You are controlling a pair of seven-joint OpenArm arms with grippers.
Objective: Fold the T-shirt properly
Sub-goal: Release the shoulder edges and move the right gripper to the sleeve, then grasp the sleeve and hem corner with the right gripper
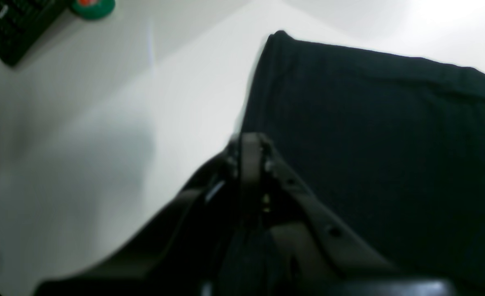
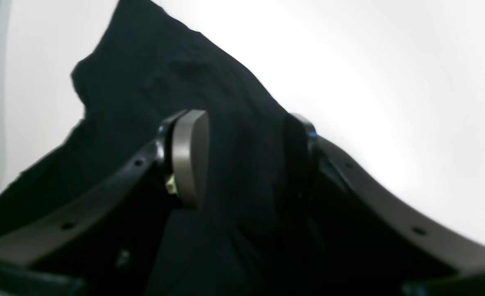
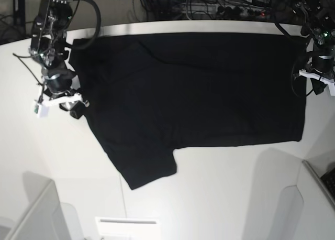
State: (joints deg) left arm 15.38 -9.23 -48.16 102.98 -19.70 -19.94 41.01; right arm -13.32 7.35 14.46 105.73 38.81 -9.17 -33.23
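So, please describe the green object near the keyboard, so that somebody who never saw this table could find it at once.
In the left wrist view, start from the white table and go to its top left corner, where a black keyboard lies. Just right of the keyboard sits a small round green object, cut off by the picture's edge. It is the only green item, with an orange patch on top; the view is too blurred to tell more.
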